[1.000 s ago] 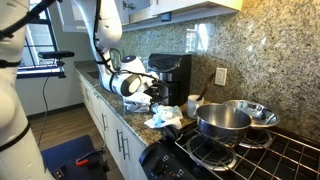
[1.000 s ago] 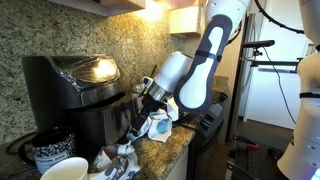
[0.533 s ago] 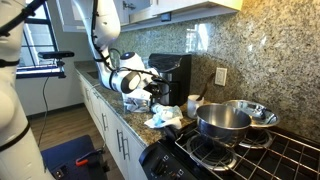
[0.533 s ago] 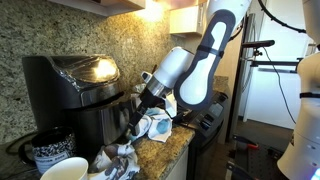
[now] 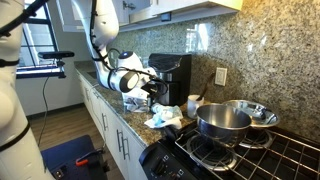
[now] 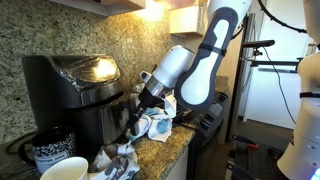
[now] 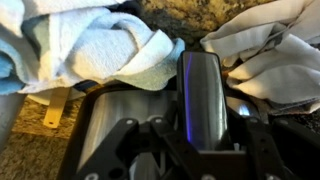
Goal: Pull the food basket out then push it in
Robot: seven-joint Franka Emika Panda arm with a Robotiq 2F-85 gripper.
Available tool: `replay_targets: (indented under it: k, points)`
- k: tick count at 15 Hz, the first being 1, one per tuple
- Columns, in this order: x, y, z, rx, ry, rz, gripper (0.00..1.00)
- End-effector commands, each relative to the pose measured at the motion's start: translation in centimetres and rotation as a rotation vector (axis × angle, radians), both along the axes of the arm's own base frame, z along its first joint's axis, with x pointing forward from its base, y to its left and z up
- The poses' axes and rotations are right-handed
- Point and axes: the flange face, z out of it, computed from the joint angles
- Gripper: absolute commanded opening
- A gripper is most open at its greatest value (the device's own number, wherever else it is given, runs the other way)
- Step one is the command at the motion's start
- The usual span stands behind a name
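Over the last second the wrist has drawn slightly back from the black air fryer (image 6: pixel 70 85). The gripper (image 6: pixel 140 108) sits at the food basket (image 6: pixel 108 120) in the fryer's front. The basket's handle (image 7: pixel 200 95) runs between the fingers, and they clamp it. Crumpled cloths (image 7: pixel 110 50) lie just beside.

No legible text, label, brand, number or sign on anything in any view.

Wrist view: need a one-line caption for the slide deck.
Gripper at the food basket handle, grip closed, crumpled white cloths on the granite counter beyond.
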Motion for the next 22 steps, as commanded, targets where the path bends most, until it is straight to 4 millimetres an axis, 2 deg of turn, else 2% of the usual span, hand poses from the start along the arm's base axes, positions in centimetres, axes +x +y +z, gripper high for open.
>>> replay_targets:
  k: [1,8,13,22]
  points:
    - [-0.4,-1.1,-0.2,0.007,0.027,-0.022,0.15]
    - [-0.5,-1.4,-0.5,0.009,0.048,-0.018,0.15]
    - [0.2,-0.6,-0.1,0.044,0.018,0.018,0.15]
    - [0.2,-0.2,-1.4,0.109,0.044,0.102,0.15]
